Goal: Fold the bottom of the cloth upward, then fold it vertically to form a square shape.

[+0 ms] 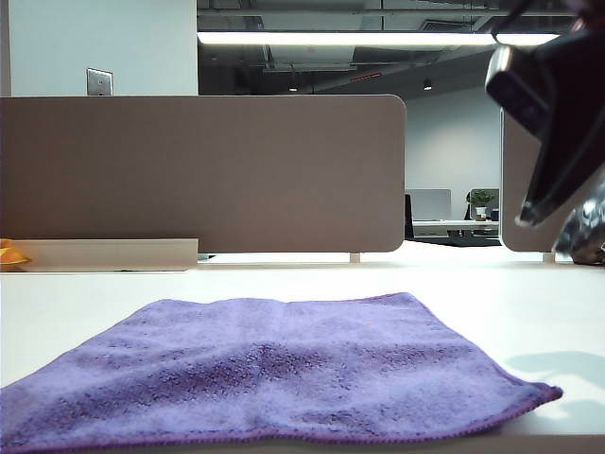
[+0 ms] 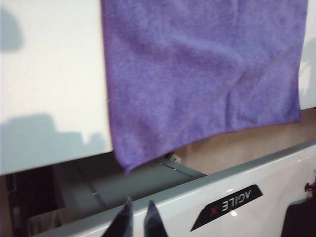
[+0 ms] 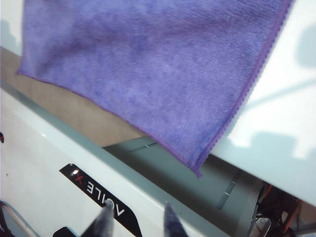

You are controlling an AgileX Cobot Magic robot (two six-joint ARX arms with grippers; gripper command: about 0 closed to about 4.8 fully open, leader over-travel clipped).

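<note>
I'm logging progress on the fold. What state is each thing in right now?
cloth: spread flat and unfolded on the table, near edge hanging over the front, nothing holding it.
left gripper: slightly open, empty, hovering off the table's front edge near one hanging corner.
right gripper: open, empty, hovering off the front edge near the other hanging corner.

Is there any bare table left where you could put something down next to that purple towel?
Yes. Bare white table runs between the cloth's far edge and the beige divider, and on both sides of the cloth. The near edge is crowded: the cloth overhangs it, with the left gripper and right gripper hovering there.
</note>
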